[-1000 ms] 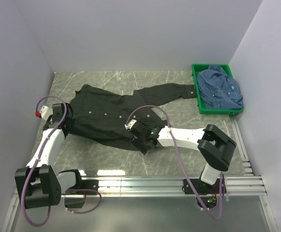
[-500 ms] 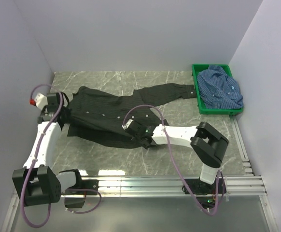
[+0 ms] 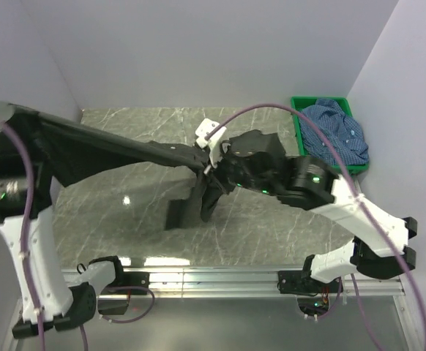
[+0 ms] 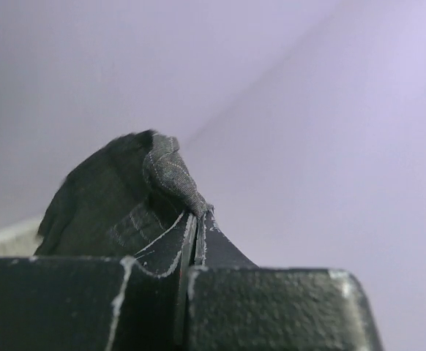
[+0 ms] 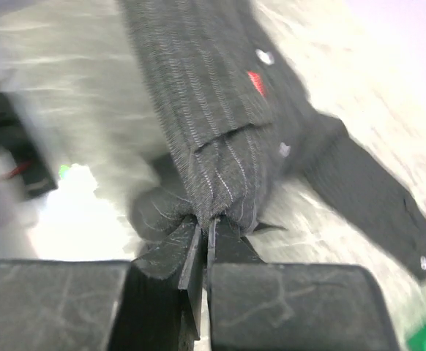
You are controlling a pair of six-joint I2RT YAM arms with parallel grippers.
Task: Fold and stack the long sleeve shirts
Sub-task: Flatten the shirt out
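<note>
From above, the black shirt [image 3: 103, 146] hung in the air. It was pulled into a long taut band from 10 o'clock by the left wall down to the middle of the bench [image 3: 271, 227]. The left arm [image 3: 26, 241] stood tall at 9 o'clock and carried that end of the cloth high. The right arm [image 3: 323, 190] reached in from 4 o'clock and met the other end near the centre. Under that spot a dark fold of the shirt drooped toward the bench, and I couldn't tell whether it touched. The blue shirt [image 3: 335, 133] lay crumpled in the green crate [image 3: 298, 139] at 2 o'clock, well apart from the black one.

From the left wrist, the left fingers [image 4: 202, 234] were pressed together with a bunched edge of black cloth pinched between them. The cloth rose toward 11 o'clock against a plain pale wall [image 4: 308, 110].

From the right wrist, the picture was blurred. Even so, the right fingers [image 5: 211, 245] were plainly clamped tight on a thick folded edge of the finely striped black cloth, which ran away toward 12 o'clock. A small red label [image 5: 255, 82] showed on it at 1 o'clock, with white buttons close by. A sleeve [image 5: 374, 197] trailed off toward 4 o'clock over the bench.
</note>
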